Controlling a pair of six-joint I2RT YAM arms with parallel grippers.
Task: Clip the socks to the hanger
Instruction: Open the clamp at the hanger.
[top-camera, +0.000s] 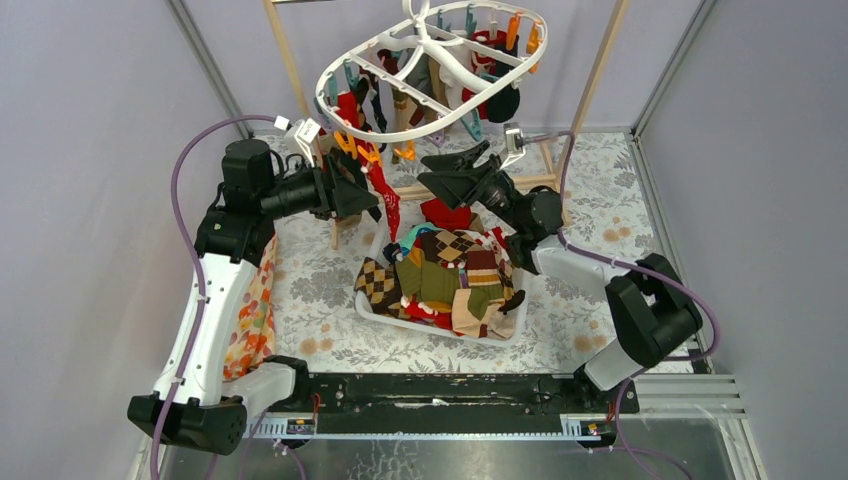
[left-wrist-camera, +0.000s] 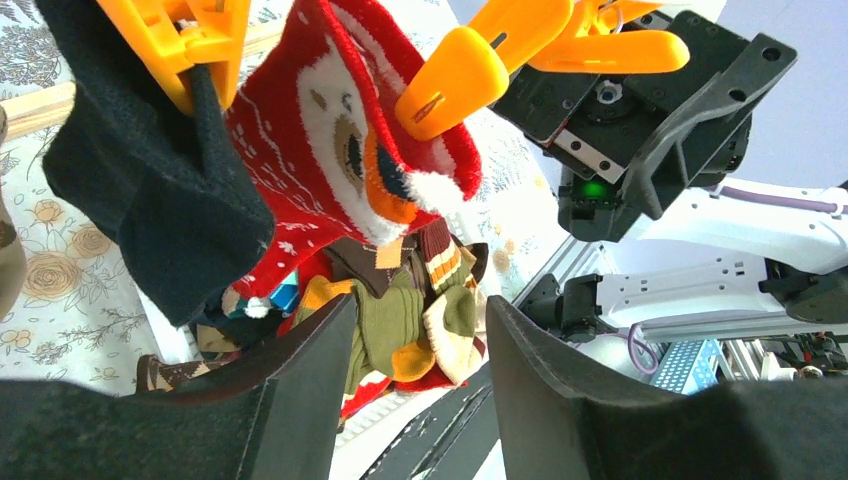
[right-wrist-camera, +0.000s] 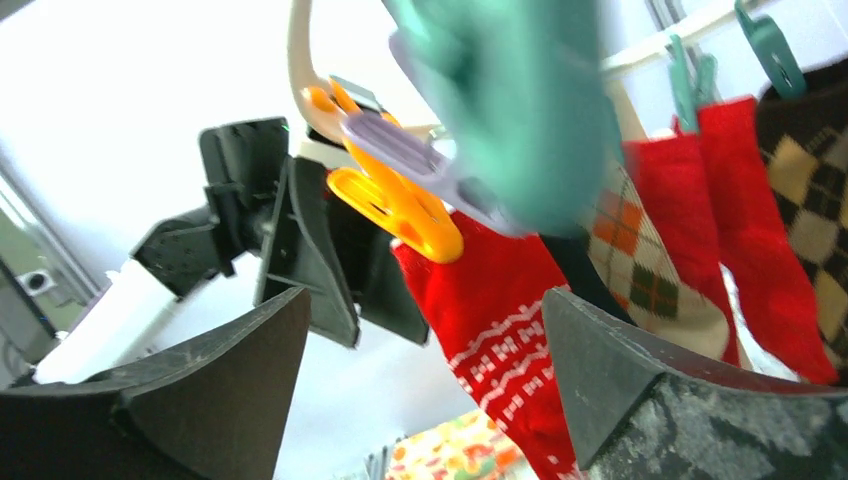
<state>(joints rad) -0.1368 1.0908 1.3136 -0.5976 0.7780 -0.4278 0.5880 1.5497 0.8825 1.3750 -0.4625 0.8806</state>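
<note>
Above the table's (top-camera: 310, 285) far edge, a red patterned sock (left-wrist-camera: 300, 130) hangs from an orange clip (left-wrist-camera: 450, 75) on the white hanger (top-camera: 322, 92). The left gripper (left-wrist-camera: 420, 310) and right gripper (right-wrist-camera: 425, 300) flank it, the left part open, the right spread wide, both empty, seemingly checking the hold.

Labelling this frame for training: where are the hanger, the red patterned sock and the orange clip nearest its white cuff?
hanger (top-camera: 432, 42): top external view, where the cross bars meet.
red patterned sock (left-wrist-camera: 285, 150): left wrist view, its knit body.
orange clip (left-wrist-camera: 452, 78): left wrist view, its rounded tip.
</note>
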